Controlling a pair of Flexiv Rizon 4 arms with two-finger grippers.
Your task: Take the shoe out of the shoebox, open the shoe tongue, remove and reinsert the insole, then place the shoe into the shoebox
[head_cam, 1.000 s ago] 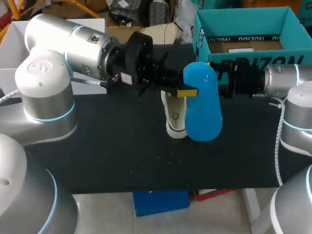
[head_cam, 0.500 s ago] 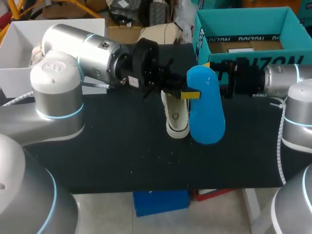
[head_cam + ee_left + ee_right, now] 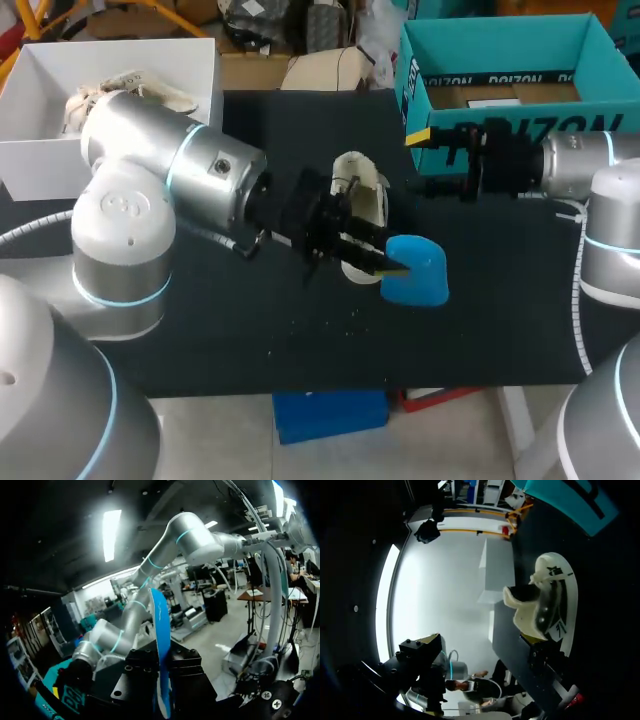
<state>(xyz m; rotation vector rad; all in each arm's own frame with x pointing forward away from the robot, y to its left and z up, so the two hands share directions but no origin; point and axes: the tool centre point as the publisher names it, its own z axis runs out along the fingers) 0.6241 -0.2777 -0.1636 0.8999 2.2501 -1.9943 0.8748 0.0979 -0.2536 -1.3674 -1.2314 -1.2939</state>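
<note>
Our left gripper point(image 3: 372, 258) is clamped on the blue insole point(image 3: 418, 270). In the left wrist view the insole point(image 3: 161, 630) stands edge-on between the two black fingers, pressed from both sides, and runs out ahead of them. Seen from the head view, the left arm comes in from the left and its gripper sits past the middle of the black table point(image 3: 200, 330). It holds the insole by one end, and the rest sticks out to the right, just beside the near end of the shoe. We cannot tell whether the insole touches the table.

The cream-white shoe point(image 3: 360, 190) sits on the table, outside the shoebox, with its near end partly hidden behind the left gripper. In the right wrist view the shoe point(image 3: 547, 605) lies ahead of that gripper, its dark opening showing.

Our right gripper point(image 3: 425, 160) has its fingers spread apart with nothing between them. It hangs just in front of the near left corner of the teal shoebox point(image 3: 490, 45), a little apart from the shoe. The shoebox stands open at the far right of the table.
</note>
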